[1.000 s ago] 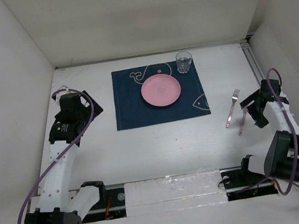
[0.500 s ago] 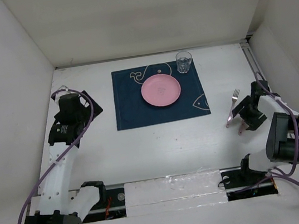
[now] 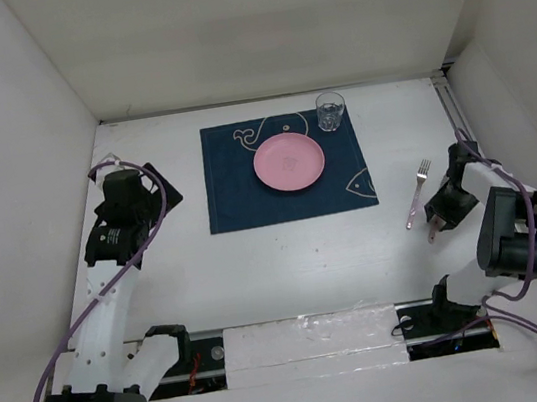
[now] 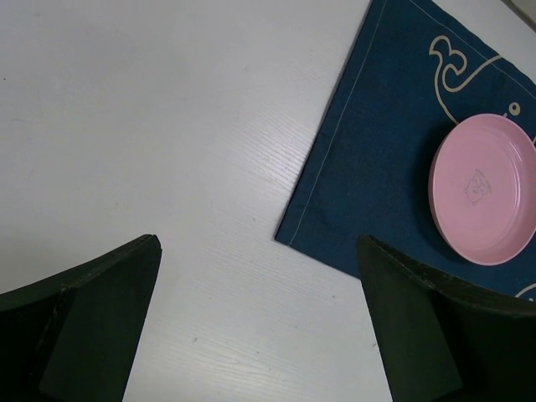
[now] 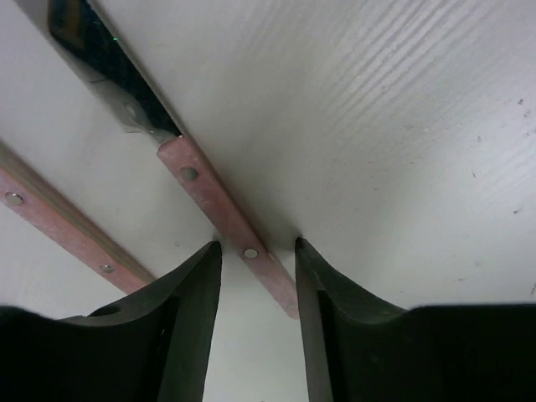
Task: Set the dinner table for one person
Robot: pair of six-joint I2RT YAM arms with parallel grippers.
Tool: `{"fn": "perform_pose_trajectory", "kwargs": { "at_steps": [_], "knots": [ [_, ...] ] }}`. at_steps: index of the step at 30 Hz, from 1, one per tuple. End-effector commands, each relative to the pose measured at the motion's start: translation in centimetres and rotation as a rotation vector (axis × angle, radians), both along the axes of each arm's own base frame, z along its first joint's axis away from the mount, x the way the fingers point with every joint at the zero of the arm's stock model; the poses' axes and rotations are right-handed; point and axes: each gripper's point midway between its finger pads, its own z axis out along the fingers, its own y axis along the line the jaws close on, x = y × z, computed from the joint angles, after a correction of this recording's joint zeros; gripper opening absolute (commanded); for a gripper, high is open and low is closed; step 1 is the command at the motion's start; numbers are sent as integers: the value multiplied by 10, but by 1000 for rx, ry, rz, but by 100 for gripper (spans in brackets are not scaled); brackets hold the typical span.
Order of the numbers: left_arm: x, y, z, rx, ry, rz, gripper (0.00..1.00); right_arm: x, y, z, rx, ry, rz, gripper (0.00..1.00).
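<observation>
1. A white-walled enclosure (image 3: 252, 21) surrounds the large, plain white, matte dinner table (image 3: 287, 259). The table fills the floor of the view under a navy blue rectangular cloth placemat (image 3: 236, 186) with white fish drawings.
2. Nearest, to the right of the placemat and well apart from it, the right gripper (image 5: 257, 244) is low over the table. Its dark fingers straddle the pink riveted handle of a table knife (image 5: 197, 180). The gap is narrow, and I cannot tell whether they press on the handle.
3. A pink-handled metal fork (image 3: 416, 195) lies just beside the knife, between it and the placemat.
4. To the left of the placemat, the left gripper (image 4: 258, 251) hovers with its jaws spread wide and nothing between them.
5. A round pink plate (image 3: 288, 163) sits on the placemat.
6. A clear drinking glass (image 3: 330, 111) stands at the placemat's far right corner.
</observation>
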Motion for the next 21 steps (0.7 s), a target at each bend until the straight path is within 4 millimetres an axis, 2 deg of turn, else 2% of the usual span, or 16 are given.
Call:
{"fn": "perform_pose_trajectory", "kwargs": {
  "at_steps": [1,2,3,4,5,7,11,14,16,18,19,21],
  "knots": [
    [0,6,22,21,-68,15,100,6,1,-9,19,16,17,43],
    [0,8,22,27,-68,23,100,5,1,-9,17,18,28,37],
    [0,8,22,27,-68,23,100,5,5,-12,43,25,32,17],
    [1,8,19,29,-58,23,100,8,4,-10,39,18,41,3],
    [1,8,19,29,-58,23,100,6,5,-13,43,29,41,0],
    [1,8,19,29,-58,23,100,10,4,-11,40,20,41,0],
    [0,8,15,30,-49,23,100,19,-3,13,-38,-74,25,0],
    [-1,4,18,17,-58,7,100,39,-5,61,-166,-231,24,0],
    [0,3,19,10,-66,0,100,65,12,107,-234,-374,104,0],
    [1,1,17,5,-57,-9,100,86,31,132,-251,-452,211,0],
    [1,-2,13,-1,-47,-19,100,107,47,148,-258,-483,364,0],
    [2,-4,14,-8,-55,-28,100,123,74,152,-187,-465,514,0]
  ]
}}
